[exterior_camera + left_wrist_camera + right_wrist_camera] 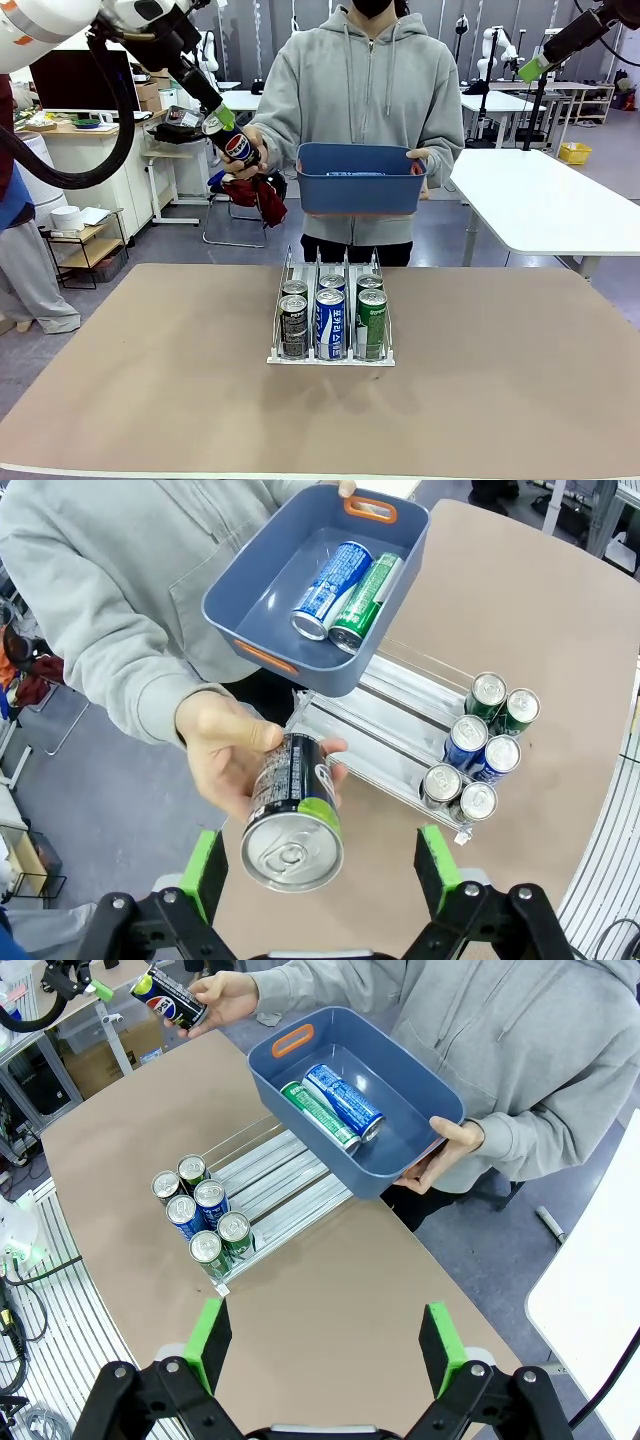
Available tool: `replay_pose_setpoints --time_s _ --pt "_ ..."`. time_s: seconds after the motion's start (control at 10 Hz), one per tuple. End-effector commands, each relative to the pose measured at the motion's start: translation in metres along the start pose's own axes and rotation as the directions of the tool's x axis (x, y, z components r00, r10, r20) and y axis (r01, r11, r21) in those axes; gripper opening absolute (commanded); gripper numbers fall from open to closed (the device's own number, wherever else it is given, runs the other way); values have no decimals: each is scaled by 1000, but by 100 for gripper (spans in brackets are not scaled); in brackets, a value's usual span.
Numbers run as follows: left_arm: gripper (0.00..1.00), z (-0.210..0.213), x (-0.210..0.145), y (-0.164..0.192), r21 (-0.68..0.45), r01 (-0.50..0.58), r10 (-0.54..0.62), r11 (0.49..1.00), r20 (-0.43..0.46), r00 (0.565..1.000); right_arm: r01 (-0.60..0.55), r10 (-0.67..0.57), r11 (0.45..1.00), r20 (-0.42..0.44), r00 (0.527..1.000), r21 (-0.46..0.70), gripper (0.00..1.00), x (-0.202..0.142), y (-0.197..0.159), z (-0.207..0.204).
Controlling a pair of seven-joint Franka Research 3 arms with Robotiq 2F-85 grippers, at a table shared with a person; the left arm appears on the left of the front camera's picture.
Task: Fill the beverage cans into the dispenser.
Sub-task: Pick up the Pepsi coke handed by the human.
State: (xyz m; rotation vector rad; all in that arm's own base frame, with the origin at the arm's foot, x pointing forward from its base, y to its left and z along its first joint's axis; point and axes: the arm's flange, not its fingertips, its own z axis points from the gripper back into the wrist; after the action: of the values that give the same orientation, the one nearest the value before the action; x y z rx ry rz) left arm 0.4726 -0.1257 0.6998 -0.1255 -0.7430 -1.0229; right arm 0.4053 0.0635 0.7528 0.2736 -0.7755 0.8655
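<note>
A person's hand (225, 755) holds a black Pepsi can (292, 820) out between the fingers of my left gripper (320, 865). That gripper is open, and its green pads stand clear of the can on both sides. In the front view the same can (238, 147) sits just below the left gripper (222, 118). The dispenser (330, 360) stands mid-table with several cans (330, 322) in its three lanes. My right gripper (325, 1345) hangs open and empty high above the table.
The person's other hand holds a blue plastic bin (360, 190) above the far table edge. A blue can (345, 1100) and a green can (318, 1113) lie inside it. Brown table surface (500, 380) lies bare around the dispenser.
</note>
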Motion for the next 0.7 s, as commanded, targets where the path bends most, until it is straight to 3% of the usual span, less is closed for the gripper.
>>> replay_pose_setpoints --time_s 0.0,0.6 --pt "100 -3 -5 7 -3 -24 24 1000 -8 1000 -1 1 1000 -1 1000 3 100 0 1 0" --pt "100 -27 -16 19 -47 -45 45 998 -3 999 -1 1 1000 -1 1000 3 100 0 1 0"
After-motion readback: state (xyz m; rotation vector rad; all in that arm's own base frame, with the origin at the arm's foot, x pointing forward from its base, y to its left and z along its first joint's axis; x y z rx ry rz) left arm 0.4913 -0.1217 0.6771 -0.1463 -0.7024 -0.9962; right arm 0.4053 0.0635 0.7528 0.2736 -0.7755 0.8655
